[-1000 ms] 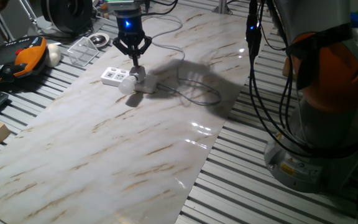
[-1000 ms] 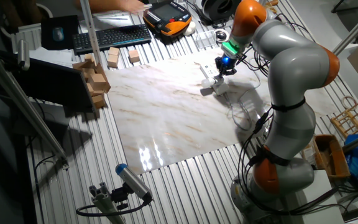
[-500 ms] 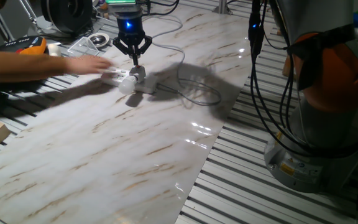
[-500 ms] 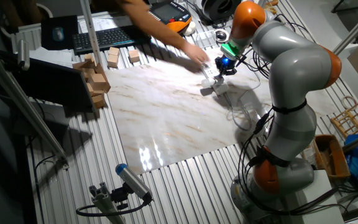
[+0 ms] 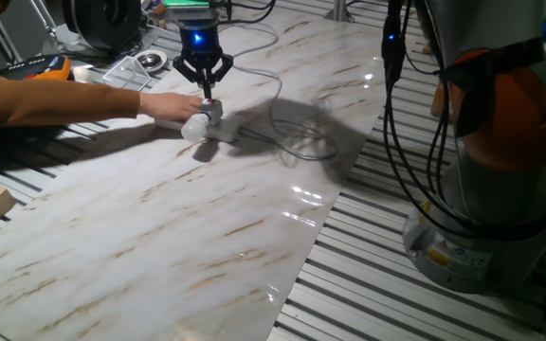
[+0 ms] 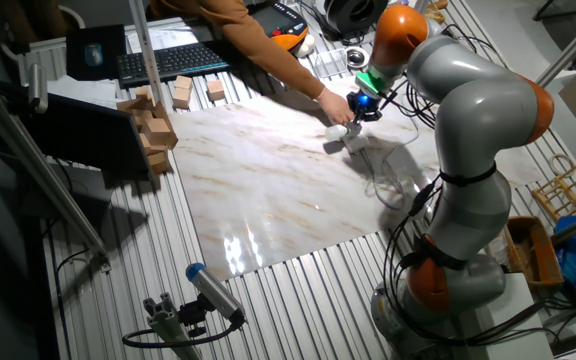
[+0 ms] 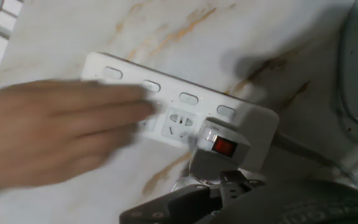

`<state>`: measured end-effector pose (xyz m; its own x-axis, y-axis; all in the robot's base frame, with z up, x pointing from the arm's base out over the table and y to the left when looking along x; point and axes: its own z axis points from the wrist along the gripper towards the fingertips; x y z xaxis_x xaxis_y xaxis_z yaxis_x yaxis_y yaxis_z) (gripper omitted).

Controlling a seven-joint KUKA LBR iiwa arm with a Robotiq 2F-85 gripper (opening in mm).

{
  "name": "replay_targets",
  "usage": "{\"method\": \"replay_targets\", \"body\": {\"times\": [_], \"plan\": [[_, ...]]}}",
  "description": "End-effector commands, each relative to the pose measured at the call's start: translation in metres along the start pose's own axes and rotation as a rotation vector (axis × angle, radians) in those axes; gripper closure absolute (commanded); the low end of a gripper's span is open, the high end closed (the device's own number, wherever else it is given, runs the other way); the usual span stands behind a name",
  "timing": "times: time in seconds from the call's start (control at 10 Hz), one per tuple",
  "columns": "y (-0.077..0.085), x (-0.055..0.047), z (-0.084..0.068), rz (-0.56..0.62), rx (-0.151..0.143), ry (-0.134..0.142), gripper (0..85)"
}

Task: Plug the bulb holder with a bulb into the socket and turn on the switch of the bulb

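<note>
A marble-patterned sheet covers the middle of the desk, whose bare surface is ribbed grey metal slats. Overhead light glares off the sheet near its front edge. At the desk's far left corner sit a black keyboard and a pile of wooden blocks. A slatted wooden crate stands beyond the right edge.

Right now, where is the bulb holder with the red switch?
In the hand view, the bulb holder sits plugged into the socket at its cable end, right of a person's hand resting on the strip, just ahead of the end effector.
</note>
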<state>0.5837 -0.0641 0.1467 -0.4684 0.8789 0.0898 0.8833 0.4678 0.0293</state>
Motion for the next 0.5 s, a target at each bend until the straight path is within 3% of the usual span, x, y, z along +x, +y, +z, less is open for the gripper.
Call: {"method": "replay_targets", "body": {"times": [0.0,0.4], "plan": [[-0.0015,-0.0003,0.0000,0.005,0.009,0.010,85.0],[0.0024,-0.0027,0.0044,-0.008,0.012,0.028,85.0]]}}
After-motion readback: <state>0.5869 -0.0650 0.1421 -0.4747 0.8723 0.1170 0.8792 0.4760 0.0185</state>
